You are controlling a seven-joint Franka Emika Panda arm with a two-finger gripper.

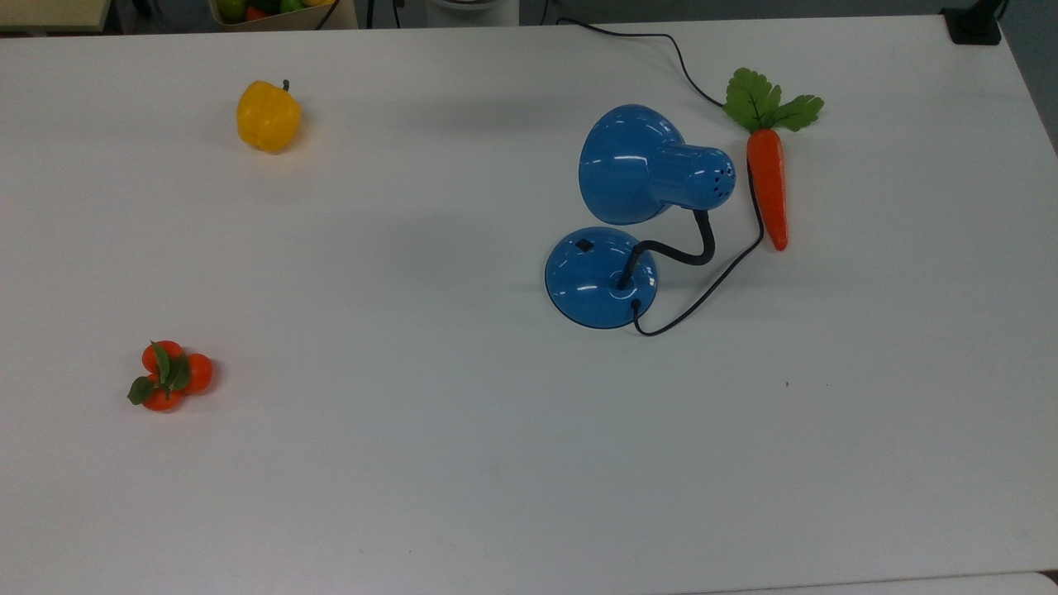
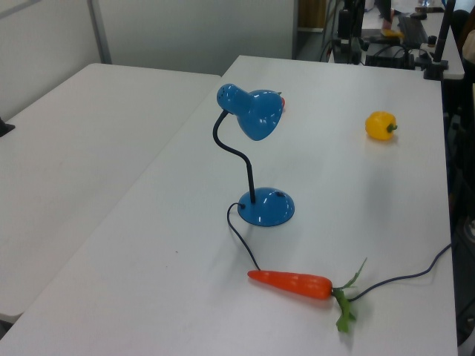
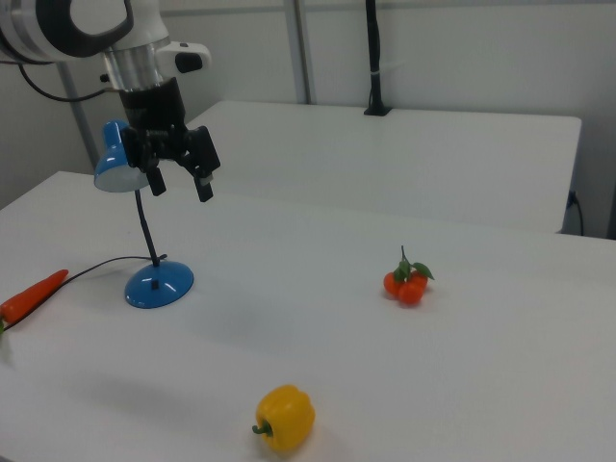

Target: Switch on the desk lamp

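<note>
Where the white counter (image 1: 463, 463) spreads across the top view, a glossy blue desk lamp (image 1: 602, 277) right of centre; round domed base flat on the surface, a small black switch (image 1: 584, 245) on the base's upper left in the top view; black bendy neck (image 1: 690, 248) curving up to a bell-shaped shade (image 1: 636, 164) tipped over the base; black cord (image 1: 711, 285) looping from the base past the carrot and off the counter's far edge. Just beside the cord on the top view's right, an orange carrot (image 1: 768, 186) with green leaves, lying flat. Well apart on the top view's left, a yellow bell pepper (image 1: 267, 116) near the far edge and a cluster of small red tomatoes with leaves nearer the front. In the right view, the gripper (image 3: 179, 183) up in the air, close by the lamp's shade and well above the base; fingers (image 3: 204, 180) spread apart, open and holding nothing; black fingers below a white arm (image 3: 87, 24). In the left view, lamp standing mid-counter, carrot in front of the base, pepper beyond on the left view's right.
</note>
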